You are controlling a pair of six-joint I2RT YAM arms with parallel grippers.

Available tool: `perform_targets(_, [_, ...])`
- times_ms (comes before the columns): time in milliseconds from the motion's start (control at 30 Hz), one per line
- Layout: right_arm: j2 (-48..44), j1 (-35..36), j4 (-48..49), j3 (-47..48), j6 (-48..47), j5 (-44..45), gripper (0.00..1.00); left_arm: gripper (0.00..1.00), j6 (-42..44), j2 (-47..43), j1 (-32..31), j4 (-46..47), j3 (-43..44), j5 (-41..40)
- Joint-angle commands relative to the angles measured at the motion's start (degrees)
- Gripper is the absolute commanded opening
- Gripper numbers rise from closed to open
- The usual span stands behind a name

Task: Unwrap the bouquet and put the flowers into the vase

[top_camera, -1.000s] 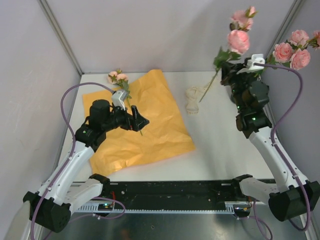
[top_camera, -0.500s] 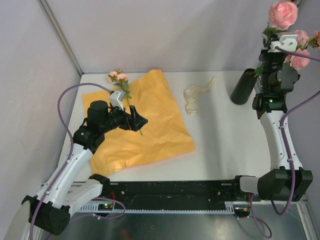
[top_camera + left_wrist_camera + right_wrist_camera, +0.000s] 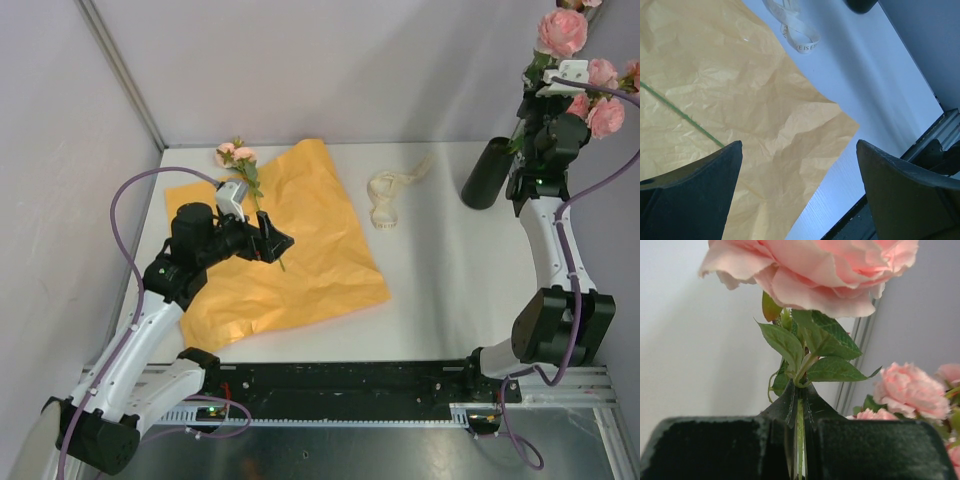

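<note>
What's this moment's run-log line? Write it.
left gripper: open above paper | right gripper: shut on rose near vase | ribbon: loose on table | small flower: stem across paper

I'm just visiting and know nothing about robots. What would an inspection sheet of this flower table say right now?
Surface: white table, partly under orange paper.
Job's things: rose held high by black vase; more blooms beside; sprig on paper.
Clutter: orange paper, cream ribbon.
Grippers: left gripper open over paper; right gripper shut on rose stem.
Cables: purple cables loop off both arms.
Surroundings: grey walls.
</note>
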Motion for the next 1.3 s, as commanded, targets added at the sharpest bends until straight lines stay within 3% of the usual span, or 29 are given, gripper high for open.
perform_targets(0, [1.1,-0.2,1.0,1.1,4.4,-0.3,0.00,1.00,1.1,-1.0,-0.1,0.8,-0.4,-0.8])
perform_targets(300, [2.7,0.2,-8.3,0.1,10.0,3.7,0.00,1.00,1.1,-0.2,0.2,0.4,-0.2,-1.4])
perform_targets(500, [1.5,1.4,-17.8,0.2,15.2,8.5,0.13,1.00,0.4,-0.2,1.4,-1.3,0.0,-5.5])
perform_targets(733, [-3.8,4.6,-30.6,0.2,18.0,15.9,0.40,1.00,-1.2,-0.8,4.8,-2.1,0.0,-9.1])
perform_targets(867, [-8.1,6.2,-39.7,0.2,20.9,17.3,0.49,1.00,-1.0,0.4,5.3,-4.8,0.1,-16.0])
perform_targets(1100, [-16.4,12.7,-53.6,-0.8,28.1,14.3,0.55,1.00,-2.1,1.7,6.1,-8.0,1.3,-25.3])
perform_targets(1267, [-23.1,20.2,-53.8,-7.2,28.7,9.8,0.58,1.00,-4.4,2.6,6.3,-8.5,1.3,-30.3])
